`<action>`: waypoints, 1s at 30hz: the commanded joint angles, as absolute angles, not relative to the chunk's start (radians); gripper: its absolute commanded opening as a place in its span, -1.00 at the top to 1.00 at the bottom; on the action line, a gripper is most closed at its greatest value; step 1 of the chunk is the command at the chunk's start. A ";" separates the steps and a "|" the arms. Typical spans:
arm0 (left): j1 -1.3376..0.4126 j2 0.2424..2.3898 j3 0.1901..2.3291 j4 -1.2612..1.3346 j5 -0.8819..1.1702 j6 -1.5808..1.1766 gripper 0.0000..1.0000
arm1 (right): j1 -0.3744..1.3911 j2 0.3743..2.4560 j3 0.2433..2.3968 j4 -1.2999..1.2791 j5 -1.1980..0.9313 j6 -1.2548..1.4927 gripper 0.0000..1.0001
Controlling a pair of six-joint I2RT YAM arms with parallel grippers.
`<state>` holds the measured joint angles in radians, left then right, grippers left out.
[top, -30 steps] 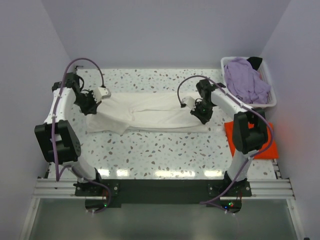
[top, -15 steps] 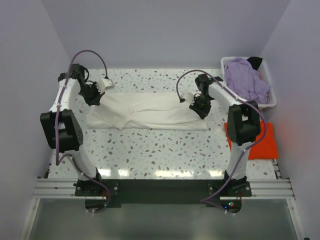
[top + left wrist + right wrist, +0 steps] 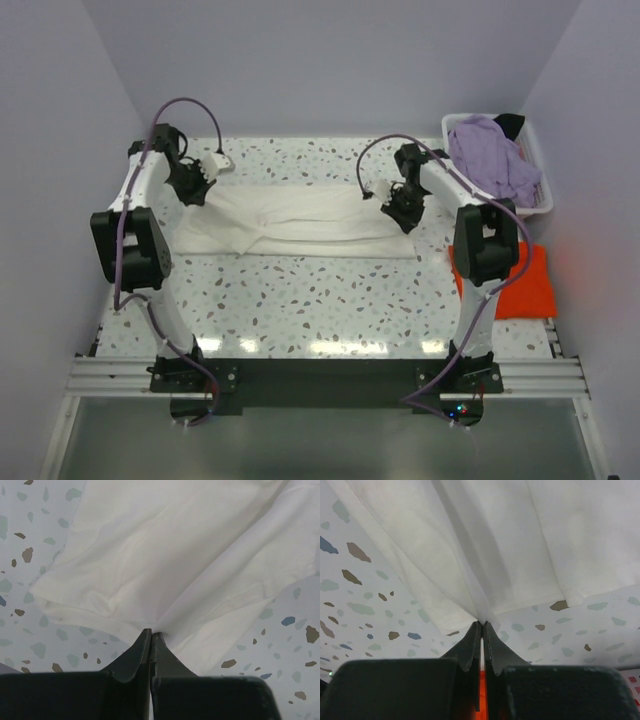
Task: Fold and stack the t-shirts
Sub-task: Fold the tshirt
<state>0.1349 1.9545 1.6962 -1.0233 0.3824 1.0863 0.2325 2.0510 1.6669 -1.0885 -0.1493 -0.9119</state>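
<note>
A cream-white t-shirt [image 3: 295, 222] lies folded lengthwise into a long band across the middle of the table. My left gripper [image 3: 196, 190] is shut on its left end, and the cloth [image 3: 165, 570] rises in a pinch from between the closed tips [image 3: 151, 632]. At the shirt's right end my right gripper [image 3: 402, 215] is shut on the cloth [image 3: 485, 545], the fabric pulled up into its tips [image 3: 482, 624]. An orange-red t-shirt [image 3: 505, 280] lies flat at the right, partly behind the right arm. A lavender t-shirt [image 3: 490, 160] is heaped in the basket.
The white plastic basket [image 3: 541, 205] stands at the back right corner, with a dark cloth [image 3: 510, 124] at its far side. Both arms reach far back over the terrazzo table [image 3: 300, 300]. Walls close in the back and both sides.
Both grippers have carried the ends of the cream-white shirt away from the near edge, towards the back. The shirt's band has shifted back and narrowed with them.
</note>
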 commanded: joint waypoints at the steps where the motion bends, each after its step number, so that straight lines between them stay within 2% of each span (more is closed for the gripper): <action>1: 0.126 1.974 1.736 -0.974 0.367 1.065 1.00 | 0.225 2.066 1.704 -1.091 -0.156 -0.936 1.00; 30: 0.110 2.063 1.792 -0.928 0.347 1.058 1.00 | 0.224 2.134 1.746 -1.072 -0.135 -0.914 1.00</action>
<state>0.1211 2.0518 1.7462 -0.9630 0.3496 1.0573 0.2287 2.1376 1.7355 -1.0821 -0.1478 -0.9165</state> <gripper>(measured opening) 0.020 0.014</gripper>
